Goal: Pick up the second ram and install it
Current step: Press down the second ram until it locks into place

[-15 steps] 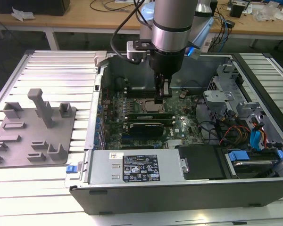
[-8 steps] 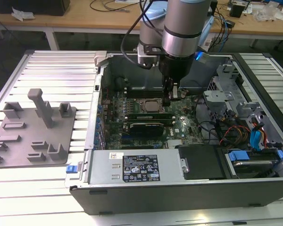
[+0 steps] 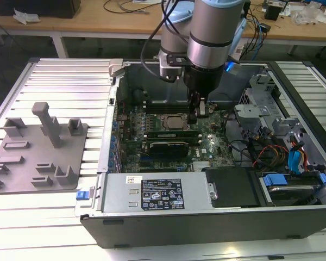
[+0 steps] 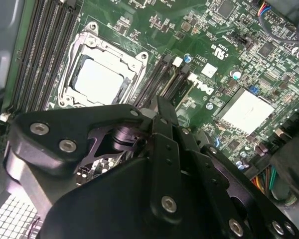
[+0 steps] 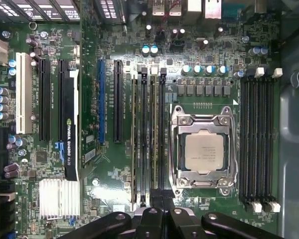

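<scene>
one hand (image 3: pixel 196 111) hangs inside the open computer case (image 3: pixel 152 223), its fingers drawn together over the slots just beside the one processor (image 5: pixel 204 152). the second ram (image 5: pixel 145 144) stands seated there, walls close around.

exterior high oblique, wrist views near motherboard (image 5: pixel 114 164)

We list a white slatted tabletop (image 3: pixel 60 81) under the open computer case (image 3: pixel 206 217); behind the case, a wooden workbench (image 3: pixel 98 16) strewn with cables (image 3: pixel 261 32); beneath that workbench, dark floor (image 3: pixel 11 46).
</scene>
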`<state>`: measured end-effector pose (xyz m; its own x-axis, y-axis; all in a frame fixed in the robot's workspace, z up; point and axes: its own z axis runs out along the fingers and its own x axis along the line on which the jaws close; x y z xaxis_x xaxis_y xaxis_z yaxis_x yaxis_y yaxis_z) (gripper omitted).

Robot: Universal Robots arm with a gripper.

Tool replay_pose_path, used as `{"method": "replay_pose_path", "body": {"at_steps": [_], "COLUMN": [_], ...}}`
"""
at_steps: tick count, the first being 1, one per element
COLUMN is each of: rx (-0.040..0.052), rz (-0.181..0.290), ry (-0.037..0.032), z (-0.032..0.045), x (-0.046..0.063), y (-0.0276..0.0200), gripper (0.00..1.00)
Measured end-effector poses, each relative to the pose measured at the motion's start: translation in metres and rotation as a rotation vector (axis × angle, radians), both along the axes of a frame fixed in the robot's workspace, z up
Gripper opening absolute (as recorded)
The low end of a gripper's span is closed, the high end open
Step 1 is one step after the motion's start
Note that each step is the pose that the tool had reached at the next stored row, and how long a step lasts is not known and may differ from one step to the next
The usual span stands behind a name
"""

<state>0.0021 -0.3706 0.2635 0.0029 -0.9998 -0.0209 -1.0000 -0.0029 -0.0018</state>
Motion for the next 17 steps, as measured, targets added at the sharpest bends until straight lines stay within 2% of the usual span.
{"method": "replay_pose_path", "body": {"at_steps": [4, 6, 8, 12, 14, 17], "rx": [0.0000, 0.0000, -0.0002, -0.0002, -0.0004, -0.0003], "rz": [0.000, 0.000, -0.001, -0.002, -0.010, -0.055], "ry": [0.0001, 0.0001, 0.0001, 0.0001, 0.0002, 0.0001], "z": [-0.0063, -0.0078, -0.0140, -0.0184, -0.0215, -0.0238], "x": [0.001, 0.006, 0.009, 0.014, 0.014, 0.015], "y": [0.0000, 0.0000, 0.0000, 0.0000, -0.0001, 0.0001], "gripper": [0.08, 0.08, 0.08, 0.08, 0.08, 0.08]}}
